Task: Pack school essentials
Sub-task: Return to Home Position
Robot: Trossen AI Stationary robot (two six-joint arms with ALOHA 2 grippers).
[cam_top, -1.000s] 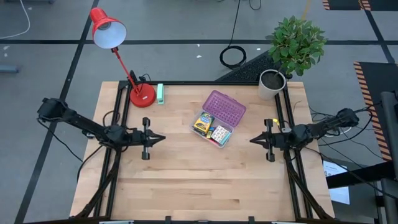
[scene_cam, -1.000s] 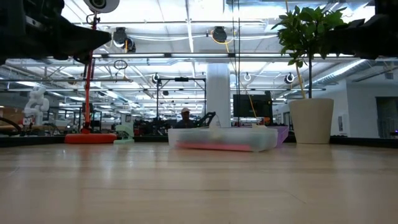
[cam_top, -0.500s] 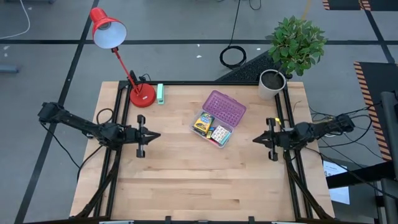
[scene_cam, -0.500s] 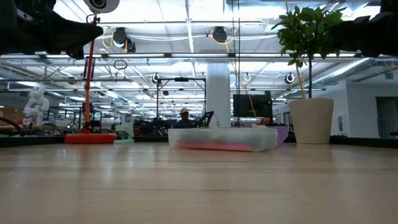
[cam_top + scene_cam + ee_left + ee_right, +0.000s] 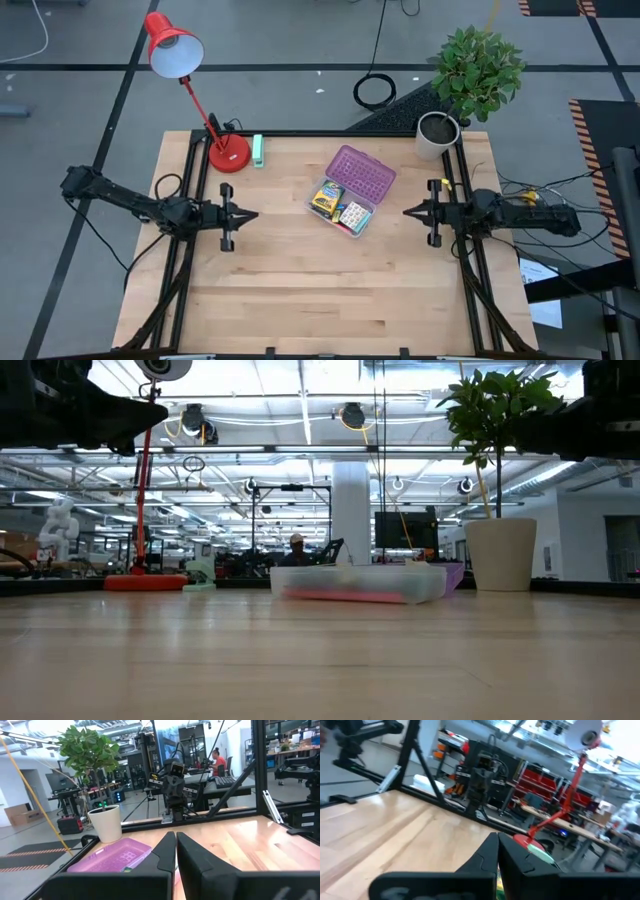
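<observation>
Two grippers, fingers pressed together, empty: left gripper frame-left, right gripper frame-right. Crayon box sits in clear case, centre.

in the overhead view the things packed in the clear case are too small for us to tell apart beyond a crayon box and a small patterned pack. at table height we see only a pink streak through the case wall; the arms are cut off by the upper edge. from the left wrist, the fingers hide part of the purple lid. from the right wrist, the lamp base sits partly behind the fingers, and the room is blurred.
</observation>
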